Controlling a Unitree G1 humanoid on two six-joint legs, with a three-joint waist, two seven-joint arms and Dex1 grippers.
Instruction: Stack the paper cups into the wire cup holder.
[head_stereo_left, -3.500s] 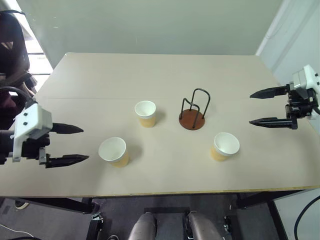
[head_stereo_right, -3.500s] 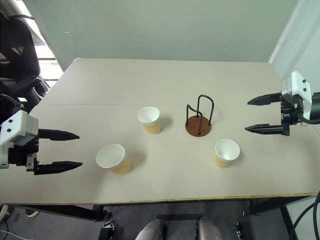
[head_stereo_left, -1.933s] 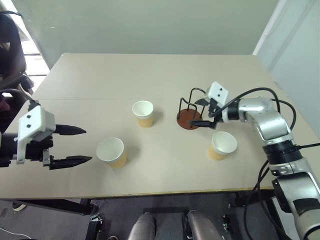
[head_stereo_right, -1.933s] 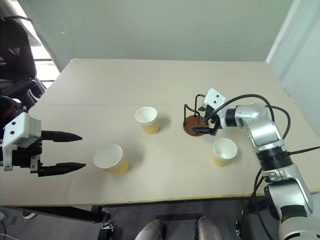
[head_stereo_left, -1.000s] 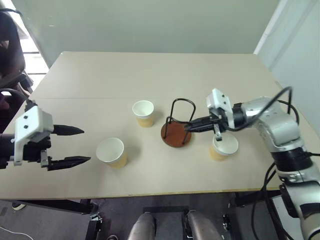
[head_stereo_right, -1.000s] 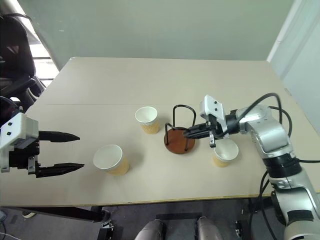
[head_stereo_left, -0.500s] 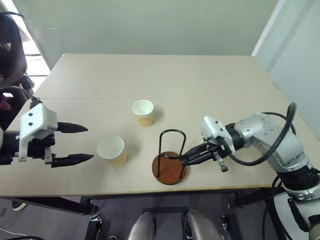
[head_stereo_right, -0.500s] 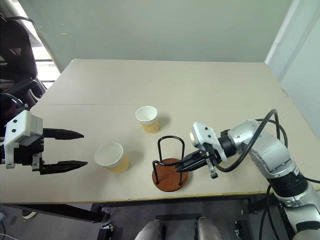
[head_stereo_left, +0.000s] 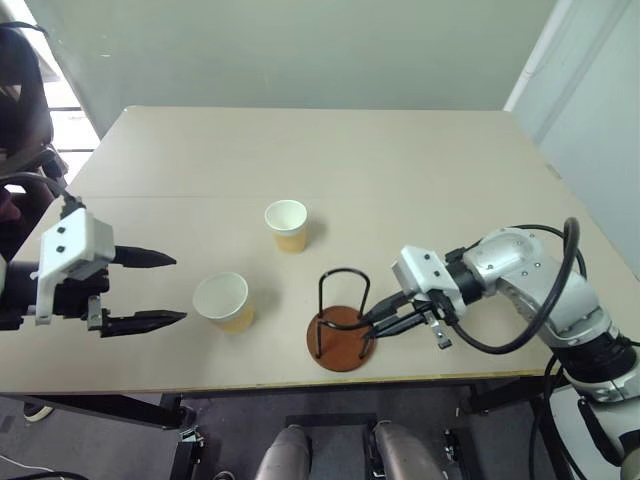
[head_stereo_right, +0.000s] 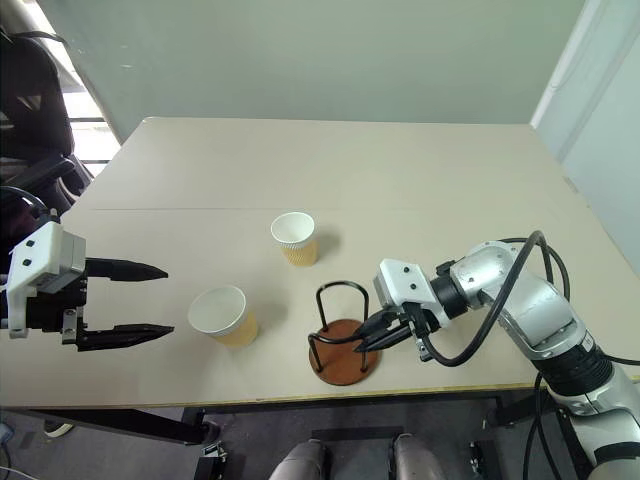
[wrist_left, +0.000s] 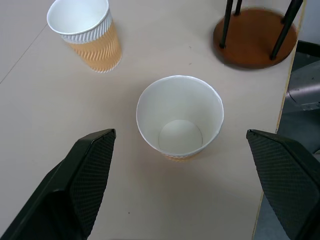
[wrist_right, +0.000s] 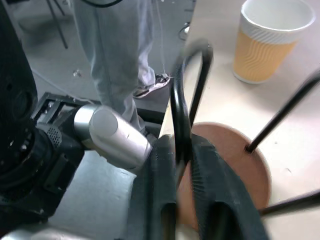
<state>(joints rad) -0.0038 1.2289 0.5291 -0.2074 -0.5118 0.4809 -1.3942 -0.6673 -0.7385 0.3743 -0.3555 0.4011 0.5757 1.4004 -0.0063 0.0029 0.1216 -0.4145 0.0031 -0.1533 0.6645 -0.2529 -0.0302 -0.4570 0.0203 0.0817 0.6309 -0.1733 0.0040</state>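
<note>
The wire cup holder (head_stereo_left: 340, 342), a brown disc with black wire loops, stands upright near the table's front edge. My right gripper (head_stereo_left: 372, 324) reaches it from the right, and one wire loop (wrist_right: 181, 100) stands between its narrowly parted fingers (wrist_right: 210, 165). One paper cup (head_stereo_left: 224, 300) sits upright left of the holder. My left gripper (head_stereo_left: 180, 290) is wide open just left of that cup (wrist_left: 180, 117) and level with it, not touching. Another paper cup (head_stereo_left: 287, 224) stands farther back, near the table's middle.
The beige table's front edge (head_stereo_left: 250, 388) runs just below the holder's base. A black chair (head_stereo_left: 20, 90) stands off the table's far left corner. The back half of the table is bare.
My right gripper took hold of the holder's wire and dragged it from the table's middle to the front edge. Its fingers have just parted a little. The left arm kept still.
</note>
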